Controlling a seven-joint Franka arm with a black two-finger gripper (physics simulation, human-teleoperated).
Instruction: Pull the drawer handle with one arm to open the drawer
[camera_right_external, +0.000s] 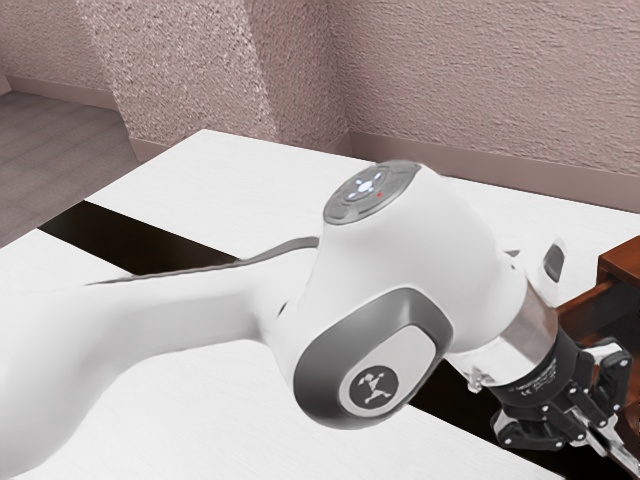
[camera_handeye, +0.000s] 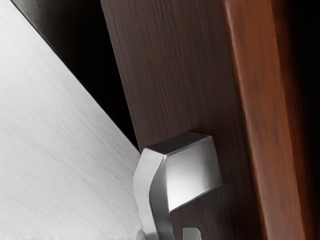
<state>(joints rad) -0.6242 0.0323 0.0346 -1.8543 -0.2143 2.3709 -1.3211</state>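
The dark wood drawer (camera_right_external: 592, 303) sticks out of its cabinet (camera_right_external: 622, 262) at the exterior view's right edge. My black gripper (camera_right_external: 588, 418) sits low against the drawer's front, fingers on either side of the silver handle (camera_right_external: 603, 437), shut on it. In the wrist view the drawer front (camera_handeye: 175, 75) runs close past the hand, and the brushed-metal handle (camera_handeye: 182, 172) bends off it right under the camera. The handle's lower end is cut off by the picture's edge.
The white table (camera_right_external: 250, 190) stretches toward the exterior view's left, crossed by a dark gap (camera_right_external: 140, 240). My bulky white arm (camera_right_external: 400, 290) hides much of the table's middle. Textured walls stand behind.
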